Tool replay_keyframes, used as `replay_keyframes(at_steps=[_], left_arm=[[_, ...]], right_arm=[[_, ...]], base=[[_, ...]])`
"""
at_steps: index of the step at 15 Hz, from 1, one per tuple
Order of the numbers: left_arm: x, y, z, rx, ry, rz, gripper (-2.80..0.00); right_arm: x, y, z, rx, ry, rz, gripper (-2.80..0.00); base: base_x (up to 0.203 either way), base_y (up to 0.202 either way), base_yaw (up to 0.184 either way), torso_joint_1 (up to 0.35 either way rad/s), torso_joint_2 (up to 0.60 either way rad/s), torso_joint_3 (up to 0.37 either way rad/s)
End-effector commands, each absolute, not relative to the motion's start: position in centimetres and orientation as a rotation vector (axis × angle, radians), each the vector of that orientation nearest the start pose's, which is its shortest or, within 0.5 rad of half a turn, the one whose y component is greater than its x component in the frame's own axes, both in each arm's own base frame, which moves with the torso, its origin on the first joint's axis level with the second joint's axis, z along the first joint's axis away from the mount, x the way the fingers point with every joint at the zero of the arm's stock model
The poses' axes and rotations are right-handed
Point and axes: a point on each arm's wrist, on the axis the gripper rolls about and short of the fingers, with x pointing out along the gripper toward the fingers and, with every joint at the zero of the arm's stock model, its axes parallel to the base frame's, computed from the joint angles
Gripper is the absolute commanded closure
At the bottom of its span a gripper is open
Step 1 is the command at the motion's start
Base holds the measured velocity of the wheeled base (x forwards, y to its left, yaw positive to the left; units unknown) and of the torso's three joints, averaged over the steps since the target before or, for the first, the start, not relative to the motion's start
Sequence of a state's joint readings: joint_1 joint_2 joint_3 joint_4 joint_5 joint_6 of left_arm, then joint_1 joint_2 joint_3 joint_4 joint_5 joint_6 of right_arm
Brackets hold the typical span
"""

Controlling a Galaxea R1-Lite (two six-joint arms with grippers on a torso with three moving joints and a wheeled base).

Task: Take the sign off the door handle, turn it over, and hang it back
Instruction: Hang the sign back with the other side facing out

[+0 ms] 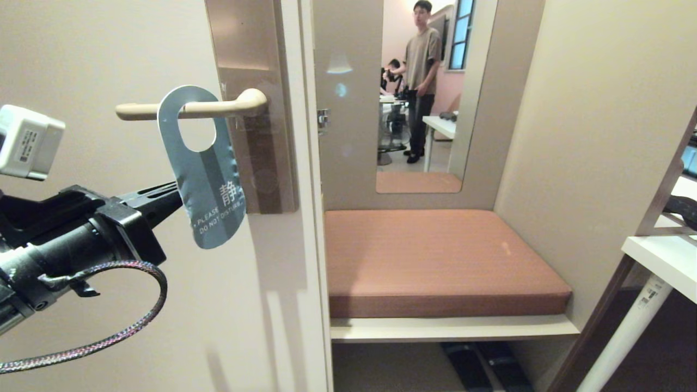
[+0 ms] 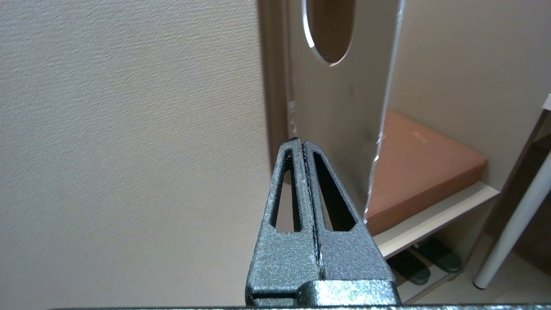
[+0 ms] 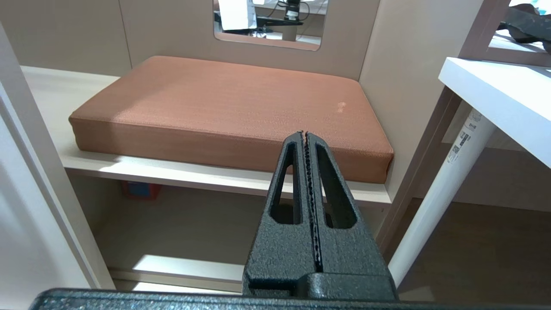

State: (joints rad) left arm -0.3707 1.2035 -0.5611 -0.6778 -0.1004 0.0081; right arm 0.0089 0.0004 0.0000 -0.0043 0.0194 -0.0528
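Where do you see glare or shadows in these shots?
Head view: pale glare spots on the panel beside the mirror, and the sign throws a soft shadow down the door. Left wrist view: light glints along the sign's edge. Right wrist view: bright patches under the cushion.

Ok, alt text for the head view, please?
A slate-blue "Do Not Disturb" sign hangs on a cream door handle; the left gripper, jaws shut, reaches its lower edge. Beyond the door, a cushioned bench and a mirror showing a person.

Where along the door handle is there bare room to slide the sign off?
Bare lever runs from the sign to the door handle's free tip. Crowded at the pivot and backplate. Left gripper, jaws shut, sits by the sign's lower edge.
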Motion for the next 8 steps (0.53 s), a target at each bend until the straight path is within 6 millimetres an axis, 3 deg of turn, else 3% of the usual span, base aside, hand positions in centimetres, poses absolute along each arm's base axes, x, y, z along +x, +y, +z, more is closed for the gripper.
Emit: replay_keyframes(at_steps=[1, 8], left_arm=[[16.8, -7.3, 24.2, 0.006, -0.045, -0.499, 0.0], [16.5, -8.4, 24.5, -0.006, -0.05, -0.56, 0.0]], right_arm=[[-2.3, 0.0, 7.6, -0.054, -0.005, 0.028, 0.0], [-2.3, 0.0, 7.6, -0.054, -0.005, 0.029, 0.0]], base=[[0.0, 0.0, 0.0, 0.0, 0.0, 0.0], [0.0, 0.0, 0.0, 0.0, 0.0, 0.0]])
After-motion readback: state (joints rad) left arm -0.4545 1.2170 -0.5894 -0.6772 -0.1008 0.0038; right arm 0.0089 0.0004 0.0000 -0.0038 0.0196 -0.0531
